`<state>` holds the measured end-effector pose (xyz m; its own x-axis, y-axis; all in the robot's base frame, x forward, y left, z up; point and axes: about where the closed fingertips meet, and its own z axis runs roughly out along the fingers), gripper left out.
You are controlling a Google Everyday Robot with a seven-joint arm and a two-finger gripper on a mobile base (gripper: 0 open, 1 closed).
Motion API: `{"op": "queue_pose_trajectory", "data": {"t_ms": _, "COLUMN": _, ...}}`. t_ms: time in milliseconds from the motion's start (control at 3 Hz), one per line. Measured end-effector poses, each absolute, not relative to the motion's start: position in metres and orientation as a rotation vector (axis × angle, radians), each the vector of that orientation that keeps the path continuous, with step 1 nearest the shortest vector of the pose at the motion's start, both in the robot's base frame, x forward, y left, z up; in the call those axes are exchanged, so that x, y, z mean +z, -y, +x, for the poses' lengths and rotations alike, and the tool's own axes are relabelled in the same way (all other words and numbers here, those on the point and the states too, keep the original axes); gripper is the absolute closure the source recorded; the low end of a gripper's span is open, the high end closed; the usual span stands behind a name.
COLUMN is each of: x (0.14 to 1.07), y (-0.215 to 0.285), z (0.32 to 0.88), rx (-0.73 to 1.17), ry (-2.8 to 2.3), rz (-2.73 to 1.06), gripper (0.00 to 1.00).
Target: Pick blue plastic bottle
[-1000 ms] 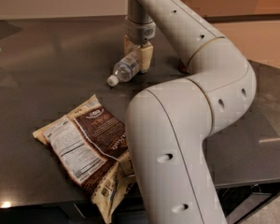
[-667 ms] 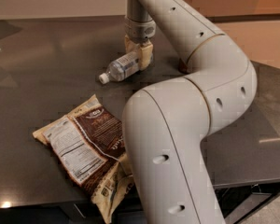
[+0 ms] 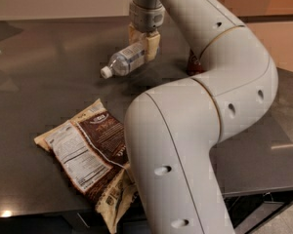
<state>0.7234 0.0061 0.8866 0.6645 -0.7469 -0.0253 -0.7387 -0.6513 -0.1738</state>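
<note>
The blue plastic bottle [image 3: 123,62], clear with a white cap and pale label, is tilted nearly level, cap pointing left and slightly down. The gripper [image 3: 143,47] clamps its base end over the far bench [image 3: 49,82].

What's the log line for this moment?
pincer: over far table, shut on blue plastic bottle | bottle: tilted, cap lower-left | chip bag: near edge

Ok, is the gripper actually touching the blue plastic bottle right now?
Touching. The camera view shows the gripper over the table, its tan fingers shut on the base end of the blue plastic bottle.
</note>
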Motion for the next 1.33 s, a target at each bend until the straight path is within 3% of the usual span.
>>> {"op": "queue_pose_trajectory", "data": {"t_ms": 1333, "x": 1.004, "y": -0.011, "z": 0.639, "rx": 0.003, "ry": -0.965, "rz": -2.547, "gripper": 1.00}}
